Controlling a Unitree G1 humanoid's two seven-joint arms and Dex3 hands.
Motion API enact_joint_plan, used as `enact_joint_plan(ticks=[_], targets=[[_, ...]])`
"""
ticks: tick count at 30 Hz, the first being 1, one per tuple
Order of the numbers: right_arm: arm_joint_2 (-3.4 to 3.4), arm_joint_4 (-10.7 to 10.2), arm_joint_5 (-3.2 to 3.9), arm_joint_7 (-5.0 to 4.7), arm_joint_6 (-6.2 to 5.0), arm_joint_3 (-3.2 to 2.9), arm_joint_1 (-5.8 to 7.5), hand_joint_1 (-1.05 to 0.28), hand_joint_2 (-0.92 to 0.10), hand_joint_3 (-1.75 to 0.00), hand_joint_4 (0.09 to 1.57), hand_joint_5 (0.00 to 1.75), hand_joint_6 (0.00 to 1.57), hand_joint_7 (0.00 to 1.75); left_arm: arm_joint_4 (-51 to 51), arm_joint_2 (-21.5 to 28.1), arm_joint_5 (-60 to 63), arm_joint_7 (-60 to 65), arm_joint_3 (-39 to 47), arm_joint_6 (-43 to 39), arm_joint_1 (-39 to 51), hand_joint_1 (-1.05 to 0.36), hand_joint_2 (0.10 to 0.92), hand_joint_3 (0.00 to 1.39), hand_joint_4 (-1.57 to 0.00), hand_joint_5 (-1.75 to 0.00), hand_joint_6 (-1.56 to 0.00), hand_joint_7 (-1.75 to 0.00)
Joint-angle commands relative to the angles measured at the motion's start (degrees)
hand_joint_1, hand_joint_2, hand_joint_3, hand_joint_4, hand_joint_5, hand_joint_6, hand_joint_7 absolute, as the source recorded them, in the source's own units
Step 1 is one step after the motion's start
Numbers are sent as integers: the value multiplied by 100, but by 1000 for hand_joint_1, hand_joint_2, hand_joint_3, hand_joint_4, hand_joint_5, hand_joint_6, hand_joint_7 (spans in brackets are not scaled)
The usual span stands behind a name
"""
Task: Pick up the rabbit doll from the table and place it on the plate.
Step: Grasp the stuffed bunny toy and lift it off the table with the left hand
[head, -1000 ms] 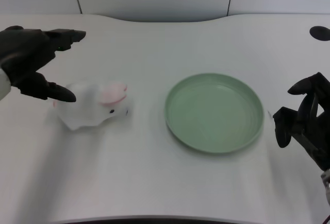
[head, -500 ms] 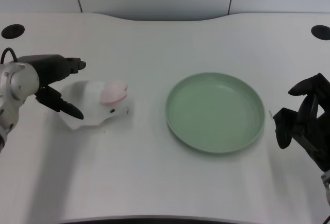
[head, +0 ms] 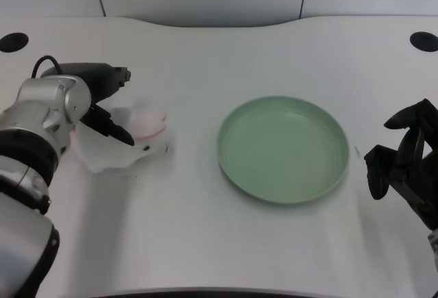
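The rabbit doll point(head: 145, 132), white with pink ears, lies on the table left of centre, its head towards the plate. My left hand point(head: 99, 99) reaches over its rear half. The upper fingers point(head: 109, 74) stretch above the doll and a lower finger point(head: 118, 133) crosses its body. The fingers stay apart and part of the doll's back is hidden behind the hand and silver wrist. The light green plate point(head: 284, 149) sits empty to the right of the doll.
My right hand point(head: 404, 161) stays curled at the right edge, beside the plate. Two dark round holes mark the table's far corners, one on the left point(head: 14, 42) and one on the right point(head: 423, 41). The table's front edge runs along the bottom.
My left arm has swung in from the left edge, and the hand now sits over the doll's rear half. The doll and plate have stayed put.
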Motion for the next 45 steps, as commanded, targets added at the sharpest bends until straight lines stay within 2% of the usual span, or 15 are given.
enact_joint_plan(ticks=[1,4,6,9,13,18,23,26,29,31,35,37,40,42,45], targets=[[-63,21,93,27,-4,-77,38,-557,-643,-1373,1295,1746,660,1746,209,-55,72,152,-119,29,-112,-866,884,8,-10,-27,-76,-19],[-62,-85,95,-25,78,-71,80,-552,-650,-1371,1283,1746,661,1746,301,-118,125,87,-213,106,-172,-741,863,1,-3,-12,-72,-17],[-43,-128,183,-28,172,-101,94,-544,-640,-1371,1268,1746,646,1746,306,-114,28,-147,-165,143,-221,-661,838,0,0,-2,-85,-24],[-74,-137,99,32,33,-65,133,-545,-639,-1374,1283,1746,640,1746,369,-134,82,-620,-271,275,-345,-607,799,0,-8,-5,-91,-28],[-49,-318,183,-24,197,-66,214,-565,-635,-1360,1306,1746,654,1746,386,-185,72,-874,-315,424,-329,-580,780,6,-36,-18,-121,-37],[-20,-327,155,-38,81,-82,282,-558,-630,-1352,1304,1746,642,1746,336,-130,32,-866,-337,236,-161,-544,758,1,-19,-8,-137,-33],[24,-491,270,-104,211,-94,376,-556,-626,-1357,1256,1746,613,1746,311,-217,127,-685,-462,365,-11,-504,773,6,-35,-17,-133,-27],[-1,-582,145,-194,164,-44,432,-567,-624,-1353,1258,1746,613,1746,292,-221,77,-460,-444,273,158,-467,763,1,-46,-24,-140,-28],[-1,-641,314,-131,269,-67,443,-558,-633,-1348,1253,1746,604,1746,291,-208,167,-320,-558,133,230,-511,767,7,-64,-34,-134,-24],[-50,-660,275,-147,322,-50,443,-542,-651,-1359,1238,1746,594,1746,308,-196,184,-209,-594,16,292,-570,768,5,-79,-43,-122,-16],[-66,-751,322,-181,467,-66,449,-521,-652,-1373,1233,1746,591,1746,332,-248,261,-62,-692,26,370,-584,810,18,-88,-44,-132,-18],[-77,-793,238,-267,512,-54,461,-539,-651,-1365,1219,1746,590,1746,352,-322,283,24,-706,144,369,-541,821,15,-76,-36,-127,-13],[-67,-739,245,-170,384,-70,458,-523,-651,-1361,1224,1746,588,1746,390,-401,292,113,-719,270,352,-526,824,6,-23,-6,-74,-1],[-65,-779,335,-168,502,-90,466,-534,-644,-1359,1233,1746,586,1746,415,-385,463,340,-885,215,383,-555,819,2,-7,-1,-28,0],[-70,-775,336,-123,452,-89,476,-536,-653,-1363,1234,1746,584,1746,450,-337,620,564,-1047,122,443,-664,830,6,0,1,-3,1]])
